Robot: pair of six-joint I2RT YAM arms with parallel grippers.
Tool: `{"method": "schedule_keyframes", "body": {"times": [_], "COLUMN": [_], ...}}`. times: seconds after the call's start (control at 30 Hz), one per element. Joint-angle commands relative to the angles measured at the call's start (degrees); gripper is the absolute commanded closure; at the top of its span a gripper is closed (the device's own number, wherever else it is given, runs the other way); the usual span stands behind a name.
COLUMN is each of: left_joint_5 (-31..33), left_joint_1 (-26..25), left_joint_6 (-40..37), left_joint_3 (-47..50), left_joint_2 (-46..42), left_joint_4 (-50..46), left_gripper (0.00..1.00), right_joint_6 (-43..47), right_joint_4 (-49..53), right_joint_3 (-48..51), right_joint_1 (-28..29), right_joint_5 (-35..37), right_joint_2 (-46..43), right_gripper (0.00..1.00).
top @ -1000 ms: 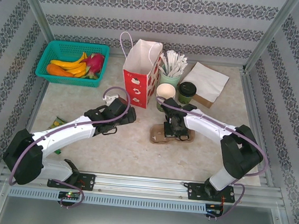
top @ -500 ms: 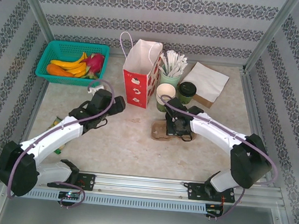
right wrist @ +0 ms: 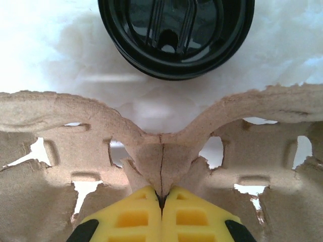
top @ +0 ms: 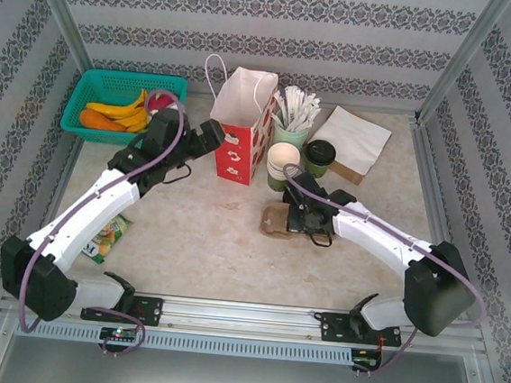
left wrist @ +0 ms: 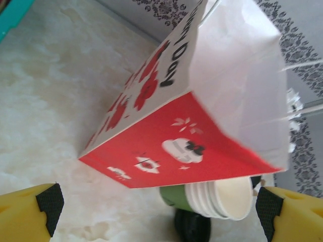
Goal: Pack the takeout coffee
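Top view: left pincer gaping wide and empty, poised just beside the near face of the red-and-white paper bag, upright toward the back of the table. Right pincer clenched tight on the brown pulp tray, held just off the table near its middle. Just behind the tray, the paper cup, cream rim up, green wall, standing between the bag and a dark-lidded green cup. Further back, a cup of white wrapped straws and a pile of napkins. Far left, a teal basket of fruit. Beside the left arm, a green snack packet. Right forearm reaching in above the table from the right, hiding part of the tray.

Left wrist view: yellow fingertips in the two bottom corners, far apart, with nothing held between them. Straight ahead, the bag, red panel and white side, barring most of the way to the paper cup. Cup showing just past the bag's red edge, seemingly a nested stack. Next to it, something black, too cropped to name.

Right wrist view: yellow fingers pressed together, pinching the raised middle ridge of the pulp tray between its two wells. Just beyond the tray's far rim, and apart from it, the round black lid, flat on the table.
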State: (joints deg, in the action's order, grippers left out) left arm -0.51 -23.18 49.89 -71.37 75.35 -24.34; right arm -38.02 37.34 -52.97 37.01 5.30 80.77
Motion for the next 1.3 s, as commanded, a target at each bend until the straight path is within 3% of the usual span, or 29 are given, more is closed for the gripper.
{"method": "schedule_keyframes", "body": {"times": [0.0, 0.1, 0.2, 0.37, 0.63, 0.7, 0.87, 0.93, 1.03, 1.27], "left_joint_5": [-3.1, -0.2, 2.7, -1.1, -2.3, -2.4, -1.9, -0.7, 2.4, 1.3], "left_joint_1": [-0.6, -2.2, -2.5, -2.7, -2.9, -3.0, -3.0, -3.0, -2.8, -0.6], "left_joint_6": [6.7, 8.1, 15.6, 18.9, 18.1, 17.8, 16.0, 15.0, 14.7, 12.0], "left_joint_3": [-6.8, -11.5, -17.5, -35.3, -44.9, -46.6, -46.7, -46.7, -46.1, -40.4], "left_joint_2": [4.8, 7.2, 11.1, 23.6, 32.0, 33.5, 34.0, 33.5, 32.4, 28.1], "left_joint_4": [-11.2, -15.0, -21.5, -36.0, -37.2, -37.4, -36.7, -37.2, -38.9, -36.5], "left_gripper": [0.01, 0.00, 0.00, 0.00, 0.08, 0.17, 0.52, 0.70, 0.87, 0.94], "right_joint_6": [-2.2, -2.7, -3.0, -3.1, -4.3, -4.9, -5.0, -4.6, -3.7, -2.7], "right_joint_4": [-2.9, -3.9, -5.1, -6.1, -6.5, -6.8, -5.1, -4.0, -2.4, -1.2], "right_joint_3": [0.7, 0.8, 1.2, 1.4, 3.3, 4.2, 5.4, 5.7, 6.1, 7.1], "right_joint_1": [0.2, 0.2, 0.3, 0.3, 0.4, 0.4, 0.3, 0.3, -0.2, -2.3], "right_joint_5": [1.8, 1.6, 1.3, 0.7, 1.6, 2.1, 3.2, 3.7, 4.8, 5.0], "right_joint_2": [-1.4, -1.0, -0.8, -0.3, -2.0, -2.8, -4.9, -5.9, -7.5, -11.1], "right_gripper": [1.00, 1.00, 1.00, 1.00, 1.00, 1.00, 1.00, 1.00, 1.00, 1.00]}}
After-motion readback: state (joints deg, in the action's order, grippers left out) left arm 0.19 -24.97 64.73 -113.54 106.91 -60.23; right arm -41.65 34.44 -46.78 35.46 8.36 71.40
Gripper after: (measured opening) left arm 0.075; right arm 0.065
